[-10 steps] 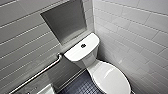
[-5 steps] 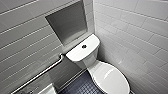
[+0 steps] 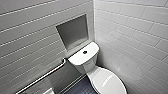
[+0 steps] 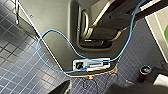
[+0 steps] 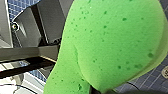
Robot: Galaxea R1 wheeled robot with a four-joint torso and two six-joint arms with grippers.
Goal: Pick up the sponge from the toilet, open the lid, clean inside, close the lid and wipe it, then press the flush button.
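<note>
Green foam was seen pressed right up against the right wrist camera: the sponge (image 5: 105, 45), speckled and bulging, was clamped in the right gripper (image 5: 98, 90), of which just a dark tip was made out at the sponge's lower edge. It was held off the ground, with the small blue tiles of the floor (image 5: 152, 81) glimpsed behind it and grey robot parts alongside. Whether the left gripper (image 4: 100, 90) was open or closed could not be told; a blue cable (image 4: 50, 50) was looped across the robot's grey body, above the same tiled floor.

Further out, from the head camera, the toilet (image 3: 86, 66) was found tucked into the corner of two white-tiled walls (image 3: 130, 30). Its lid (image 3: 108, 82) was down, flat over the bowl. The button (image 3: 85, 52) was spotted as a dark dot in the middle of the tank top. A grey recess (image 3: 73, 31) was set in the wall just behind the tank, and a metal rail (image 3: 42, 76) was run along the wall beside the toilet.
</note>
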